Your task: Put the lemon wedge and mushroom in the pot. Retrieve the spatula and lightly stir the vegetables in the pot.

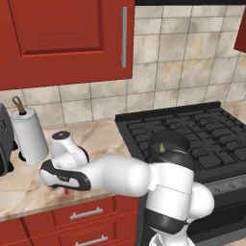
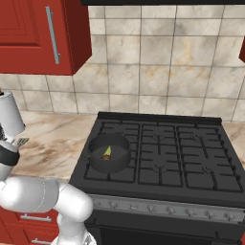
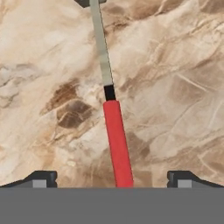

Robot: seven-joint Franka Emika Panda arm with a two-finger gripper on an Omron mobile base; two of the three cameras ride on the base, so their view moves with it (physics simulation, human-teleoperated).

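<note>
The spatula [image 3: 117, 140] lies flat on the marble counter, its red handle running toward the camera and its grey shaft leading away to the head at the top edge. My gripper [image 3: 113, 179] hangs open just above the handle's near end, one fingertip on each side and neither touching it. A red bit of the spatula [image 1: 67, 191] peeks out under my hand, and its slotted head [image 2: 21, 141] shows on the counter. The dark grey pot [image 2: 95, 162] stands on the stove's front left burner. Inside it are the lemon wedge [image 2: 108, 151] and a small brownish piece, likely the mushroom [image 2: 105, 157].
The black stove [image 2: 177, 153] is to the right of the counter. A paper towel roll [image 1: 30, 134] and a dark appliance [image 1: 5, 139] stand at the counter's back left. Red wall cabinets [image 1: 62, 38] hang above, and red drawers [image 1: 86, 214] sit below the counter edge.
</note>
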